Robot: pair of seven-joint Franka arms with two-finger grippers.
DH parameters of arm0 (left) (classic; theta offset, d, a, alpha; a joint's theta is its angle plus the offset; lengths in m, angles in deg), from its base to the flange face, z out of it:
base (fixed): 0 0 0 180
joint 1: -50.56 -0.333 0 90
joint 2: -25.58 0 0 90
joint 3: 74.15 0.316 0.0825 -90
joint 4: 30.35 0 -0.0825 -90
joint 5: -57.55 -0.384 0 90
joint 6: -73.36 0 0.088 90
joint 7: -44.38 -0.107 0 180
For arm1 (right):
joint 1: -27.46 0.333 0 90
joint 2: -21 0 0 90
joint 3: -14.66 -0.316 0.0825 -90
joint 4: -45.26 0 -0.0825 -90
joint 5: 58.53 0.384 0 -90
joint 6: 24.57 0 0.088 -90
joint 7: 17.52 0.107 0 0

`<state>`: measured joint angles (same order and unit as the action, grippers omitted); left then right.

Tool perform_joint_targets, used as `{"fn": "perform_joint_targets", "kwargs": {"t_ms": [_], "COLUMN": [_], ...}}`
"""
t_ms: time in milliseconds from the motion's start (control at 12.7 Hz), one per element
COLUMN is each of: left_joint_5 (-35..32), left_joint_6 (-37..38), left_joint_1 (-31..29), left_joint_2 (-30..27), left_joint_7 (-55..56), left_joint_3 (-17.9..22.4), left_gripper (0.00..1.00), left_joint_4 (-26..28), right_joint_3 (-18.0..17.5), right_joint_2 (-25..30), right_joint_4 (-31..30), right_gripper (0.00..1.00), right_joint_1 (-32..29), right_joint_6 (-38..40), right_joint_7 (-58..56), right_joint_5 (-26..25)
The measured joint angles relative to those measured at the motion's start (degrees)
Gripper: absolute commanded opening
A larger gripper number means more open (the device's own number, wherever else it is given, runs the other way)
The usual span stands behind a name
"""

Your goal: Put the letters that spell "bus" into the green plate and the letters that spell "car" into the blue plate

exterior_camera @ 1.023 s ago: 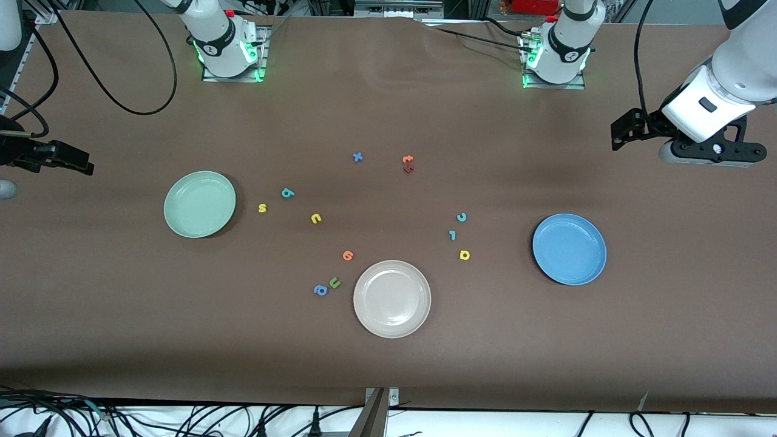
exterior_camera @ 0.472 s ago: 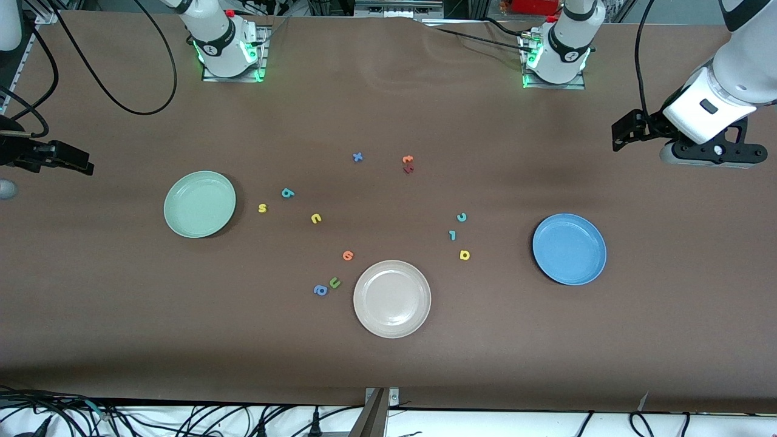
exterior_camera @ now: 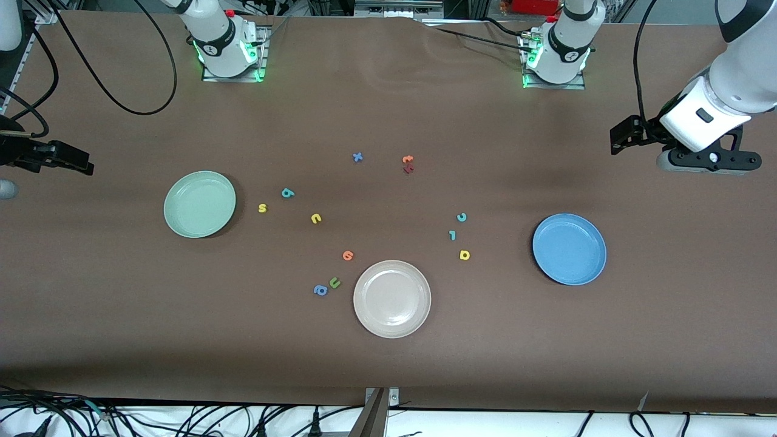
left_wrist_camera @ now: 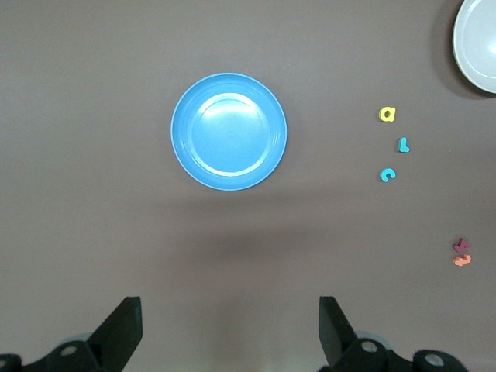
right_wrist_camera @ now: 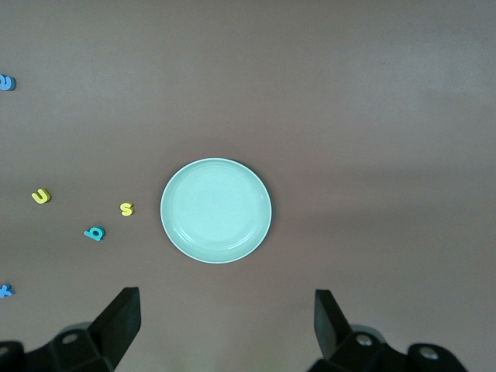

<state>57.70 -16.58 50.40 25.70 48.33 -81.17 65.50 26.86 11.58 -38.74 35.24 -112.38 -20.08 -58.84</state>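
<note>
The green plate (exterior_camera: 200,204) lies empty toward the right arm's end. Beside it on the table are the yellow "s" (exterior_camera: 262,208), teal "b" (exterior_camera: 288,193) and yellow "u" (exterior_camera: 316,218). The blue plate (exterior_camera: 569,249) lies empty toward the left arm's end, with the teal "c" (exterior_camera: 462,217), teal "r" (exterior_camera: 452,235) and yellow "a" (exterior_camera: 464,255) beside it. My left gripper (left_wrist_camera: 230,325) hangs open and empty high over bare table by the blue plate (left_wrist_camera: 229,132). My right gripper (right_wrist_camera: 225,322) hangs open and empty over bare table by the green plate (right_wrist_camera: 215,210).
A beige-white plate (exterior_camera: 392,298) sits nearest the front camera, mid-table. Other letters lie around: an orange one (exterior_camera: 348,255), a green "u" (exterior_camera: 334,282), a blue "a" (exterior_camera: 320,290), a blue "x" (exterior_camera: 357,157), and an orange (exterior_camera: 408,159) and dark red pair (exterior_camera: 408,169).
The left arm's wrist has shifted slightly. The right arm, the plates and the letters have not moved.
</note>
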Motion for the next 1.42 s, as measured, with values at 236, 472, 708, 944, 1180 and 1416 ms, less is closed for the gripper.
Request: {"fn": "perform_joint_targets", "kwargs": {"t_ms": [236, 472, 708, 944, 1180, 1416], "left_joint_5": [0.23, 0.5, 0.51, 0.62, 0.62, 0.62], "left_joint_6": [0.62, -0.71, -5.82, -13.01, -22.59, -35.36], "left_joint_1": [0.88, 5.51, 10.86, 15.25, 17.58, 17.42], "left_joint_2": [1.65, 6.95, 16.36, 24.94, 29.48, 30.98], "left_joint_7": [-0.11, -0.11, -0.04, -0.61, -1.32, -1.59], "left_joint_3": [-0.23, -0.56, -0.69, -1.32, -2.28, -2.36], "left_gripper": [1.0, 1.0, 1.0, 1.0, 1.0, 1.0], "left_joint_4": [0.02, -0.74, -4.36, -5.11, -2.34, 6.19], "right_joint_3": [-0.1, -0.32, -0.51, -0.85, -2.81, -6.2], "right_joint_2": [-0.01, -0.06, -0.75, -1.83, -2.58, -3.15], "right_joint_4": [-0.29, -1.14, -2.91, -8.63, -19.15, -30.29], "right_gripper": [0.99, 0.99, 0.99, 0.99, 0.99, 0.99], "right_joint_1": [0.33, 2.61, 6.3, 10.4, 11.25, 11.32], "right_joint_6": [0.01, 0.0, -0.4, -6.69, -19.36, -33.06], "right_joint_7": [2.8, 9.27, 20.39, 34.03, 43.32, 48.84], "right_joint_5": [0.01, 0.05, 0.15, 0.94, 2.97, 3.19]}}
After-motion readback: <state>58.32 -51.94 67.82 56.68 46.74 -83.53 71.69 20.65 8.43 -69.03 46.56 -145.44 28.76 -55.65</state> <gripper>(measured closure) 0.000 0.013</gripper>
